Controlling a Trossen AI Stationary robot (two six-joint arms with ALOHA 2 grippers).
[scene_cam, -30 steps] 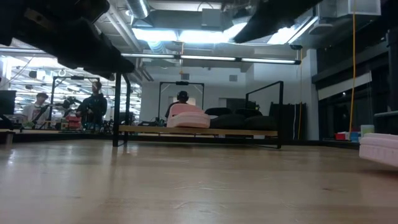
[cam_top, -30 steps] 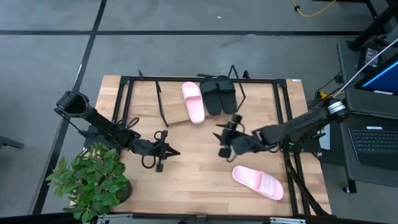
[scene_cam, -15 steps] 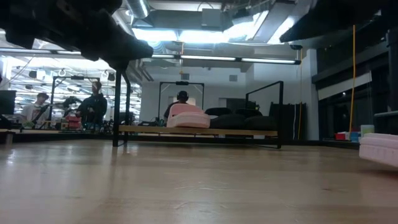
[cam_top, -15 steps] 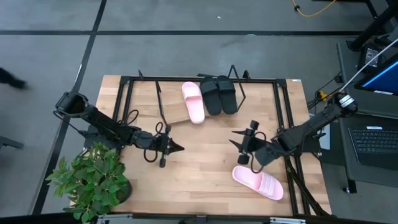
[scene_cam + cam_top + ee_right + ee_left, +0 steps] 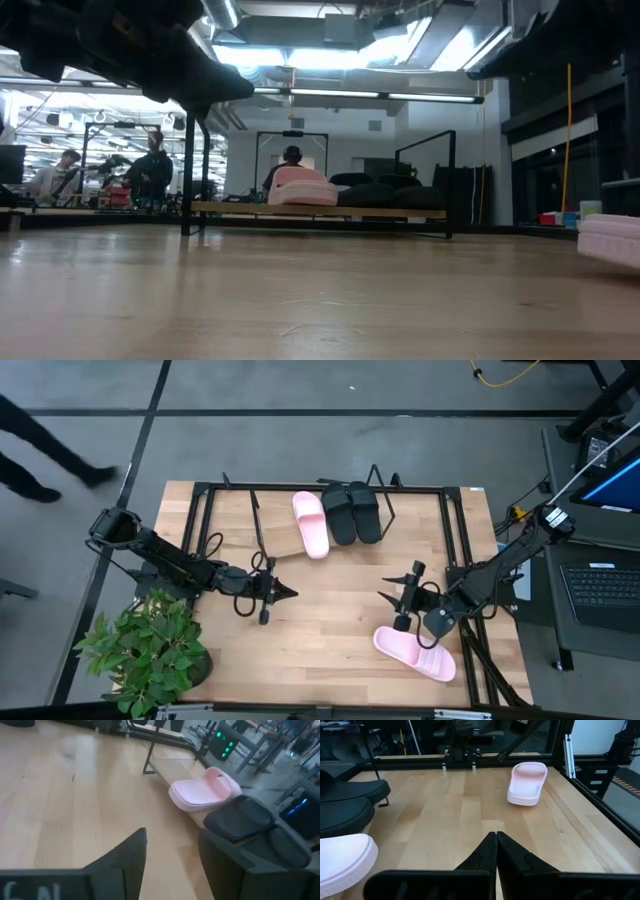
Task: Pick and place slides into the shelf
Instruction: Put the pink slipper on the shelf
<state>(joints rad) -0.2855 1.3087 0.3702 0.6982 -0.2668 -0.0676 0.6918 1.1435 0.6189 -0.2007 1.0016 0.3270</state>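
Observation:
The shelf (image 5: 286,547) stands at the table's far middle. A pink slide (image 5: 311,523) and two black slides (image 5: 352,512) rest on its slanted board, also seen in the right wrist view as the pink slide (image 5: 205,790) and the black slides (image 5: 240,817). Another pink slide (image 5: 414,653) lies sole-down on the table at the near right, and shows in the left wrist view as the loose slide (image 5: 526,783). My right gripper (image 5: 398,585) hovers open just beyond that slide's far end, touching nothing. My left gripper (image 5: 285,593) is shut and holds nothing, left of the table's middle above the wood.
A black metal frame (image 5: 452,540) runs round the table's far and right sides. A potted plant (image 5: 150,650) stands at the near left corner. A laptop (image 5: 605,595) sits beyond the right edge. A person's legs (image 5: 40,460) cross the floor at the far left.
My right gripper has drawn back from the table's middle toward the right and near edges, sinking a little, and now hangs by the loose pink slide, still open. My left gripper has swung slightly toward the right and far side, still shut. No slide has moved.

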